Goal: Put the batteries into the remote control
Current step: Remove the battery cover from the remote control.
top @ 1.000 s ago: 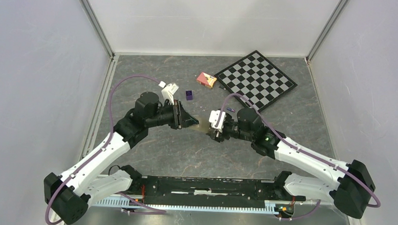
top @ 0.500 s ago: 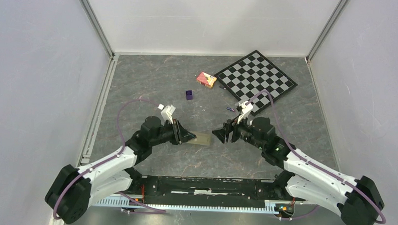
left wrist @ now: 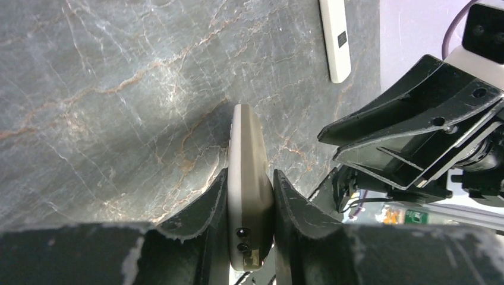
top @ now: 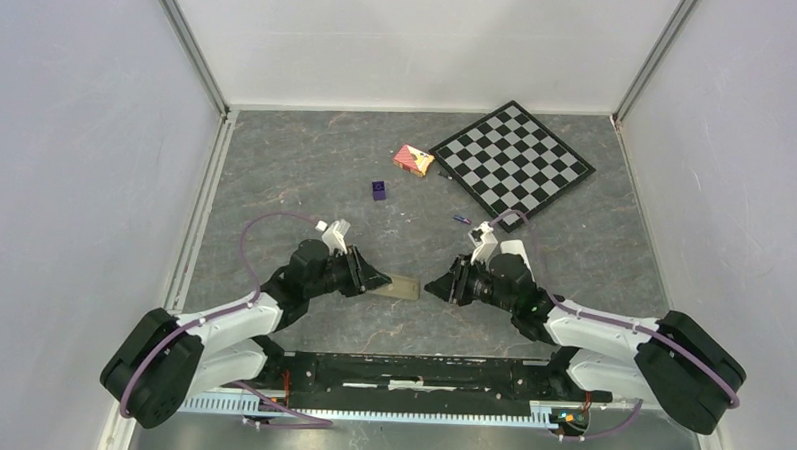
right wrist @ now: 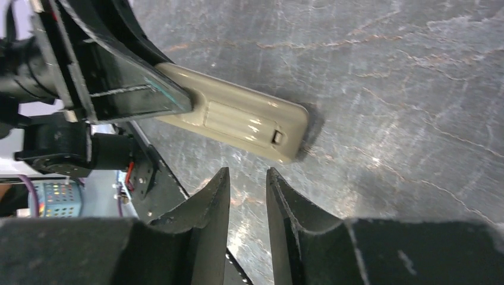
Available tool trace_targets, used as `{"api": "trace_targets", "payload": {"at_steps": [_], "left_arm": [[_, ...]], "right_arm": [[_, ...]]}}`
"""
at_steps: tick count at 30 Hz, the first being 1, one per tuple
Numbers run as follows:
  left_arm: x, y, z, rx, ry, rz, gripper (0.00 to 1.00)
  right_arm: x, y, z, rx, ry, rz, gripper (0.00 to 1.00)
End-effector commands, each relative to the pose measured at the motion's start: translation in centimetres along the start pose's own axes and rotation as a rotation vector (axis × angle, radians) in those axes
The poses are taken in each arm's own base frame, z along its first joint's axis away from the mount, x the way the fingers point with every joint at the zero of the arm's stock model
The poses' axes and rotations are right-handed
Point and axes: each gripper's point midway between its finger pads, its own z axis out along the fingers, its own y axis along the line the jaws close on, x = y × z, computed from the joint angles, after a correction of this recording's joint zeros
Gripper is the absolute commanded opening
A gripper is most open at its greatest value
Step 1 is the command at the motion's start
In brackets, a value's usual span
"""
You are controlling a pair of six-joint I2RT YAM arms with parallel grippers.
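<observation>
Reading any writing proves impossible. The small dark label on the slim white remote [left wrist: 336,35], which lies on the grey marbled bench [top: 317,162] well ahead of the left jaws, is too tiny to make out. The print on the small red-and-orange box [top: 414,160] far beyond both jaws is a blur.

The left jaws are clamped on the slim olive-tan remote control [left wrist: 249,172], their black fingers [left wrist: 205,211] pressing its front and back near one end. Whether the remote touches the bench cannot be told. Its free end juts toward the right jaws, which stand slightly apart with nothing between them, just short of that end.

From the right wrist, the remote's back shows a rectangular battery cover [right wrist: 241,124] with a small latch, closed. One left finger covers the gripped half.

One thin dark purple-blue battery [top: 462,219] lies on the bench off to the far side of the right jaws, near a corner of the black-and-white checkered board [top: 512,157].
</observation>
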Motion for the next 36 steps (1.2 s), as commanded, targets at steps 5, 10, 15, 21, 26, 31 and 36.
{"api": "trace_targets", "payload": {"at_steps": [5, 10, 15, 21, 26, 31, 36], "left_arm": [[-0.1, 0.7, 0.6, -0.081, 0.026, -0.063, 0.02], [0.1, 1.1, 0.6, -0.101, 0.042, -0.048, 0.02], [0.2, 1.2, 0.4, -0.111, 0.047, -0.042, 0.02], [0.3, 1.4, 0.3, -0.117, 0.048, -0.040, 0.02], [0.5, 1.5, 0.2, -0.119, 0.054, -0.037, 0.02], [0.6, 1.5, 0.2, -0.114, 0.060, -0.033, 0.02], [0.7, 1.6, 0.2, -0.117, 0.062, -0.032, 0.02]], "right_arm": [[-1.9, 2.5, 1.7, -0.100, -0.051, 0.024, 0.40], [-1.5, 2.5, 2.2, -0.114, -0.047, 0.023, 0.42], [-1.5, 2.5, 2.7, -0.119, -0.040, 0.020, 0.30], [-0.7, 2.0, 3.5, -0.097, -0.004, 0.036, 0.34], [-0.7, 2.2, 3.9, -0.111, -0.005, 0.038, 0.32], [-0.9, 2.0, 4.2, -0.091, -0.004, 0.037, 0.30], [-0.3, 1.4, 4.3, -0.073, 0.009, 0.045, 0.37]]}}
